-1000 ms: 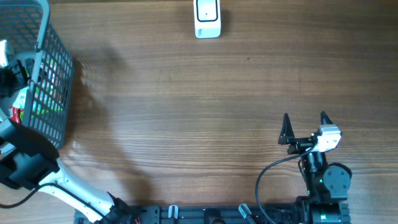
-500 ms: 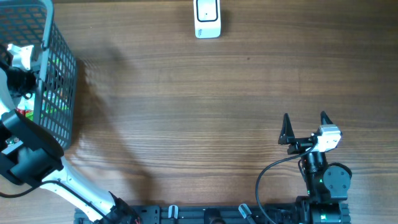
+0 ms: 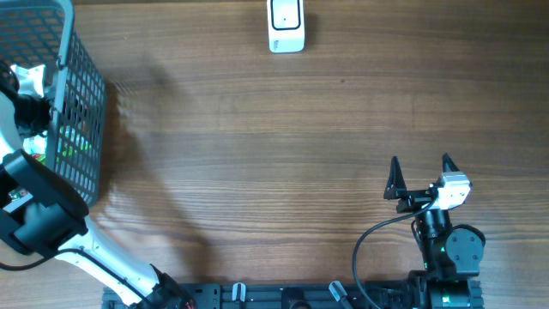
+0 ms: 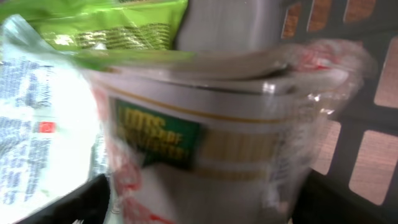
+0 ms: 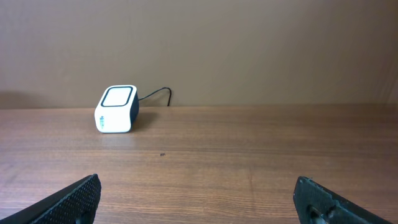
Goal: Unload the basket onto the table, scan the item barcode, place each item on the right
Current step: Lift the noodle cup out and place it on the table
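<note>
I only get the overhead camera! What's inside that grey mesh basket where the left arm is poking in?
Observer: The left wrist camera shows a white printed plastic packet, with a green label, filling its view.
Operator: Is anything else in there?
Observer: A crinkly green packet lies behind the white packet.
Operator: Does the scanner have a wire?
Observer: Yes, the right wrist camera shows a thin dark cable leaving the back of the small white box scanner.
</note>
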